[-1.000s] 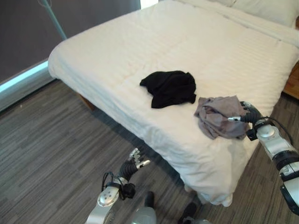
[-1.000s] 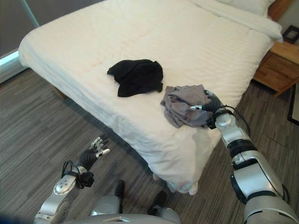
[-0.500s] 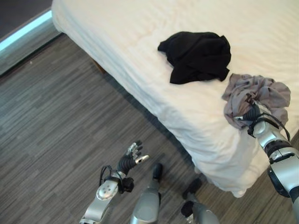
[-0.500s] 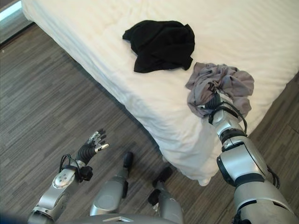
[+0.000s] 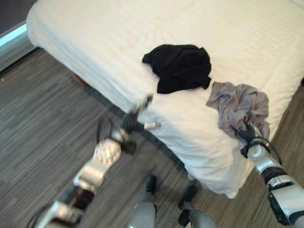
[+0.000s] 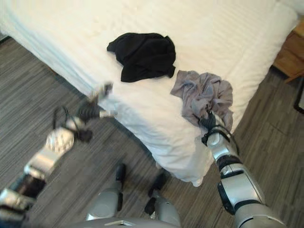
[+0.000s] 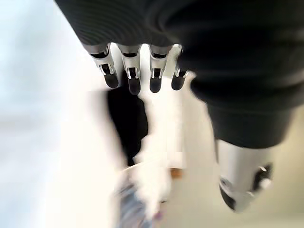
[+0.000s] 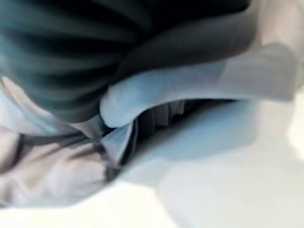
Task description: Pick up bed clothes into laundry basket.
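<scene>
**Two garments on the bed corner, right hand at the grey one**

Large bed with a white striped cover (image 5: 228, 28) fills the upper part of both eye views; its near corner hangs down toward the grey wood-plank floor (image 5: 42, 123).

Crumpled black garment (image 5: 179, 66) lies flat on the cover, a little in from the bed's long side edge. Open white cover all round it on the far side; only a narrow strip of cover between it and the edge on the near side.

Crumpled grey garment (image 6: 203, 95) lies just beside the black one, apart from it, close to the near corner. Its lower end lies on the cover near the bed's edge.

Right hand (image 6: 208, 124) sits at that lower end, at the very edge of the mattress, arm rising from the floor side. Its dark cover is against the grey cloth; in the right wrist view grey folds (image 8: 52, 171) press right up against the hand. Fingers are buried in the cloth, so cannot tell whether they are closed on it.

Left hand (image 5: 137, 118) is raised beside the bed's long side edge, short of the black garment, its fingers over the edge. In the left wrist view its fingers (image 7: 134, 78) run straight in a row, thumb apart, holding nothing.

Wooden nightstand (image 6: 290, 52) stands at the far right, beyond the bed. Bare floor lies wide on the left side.
</scene>
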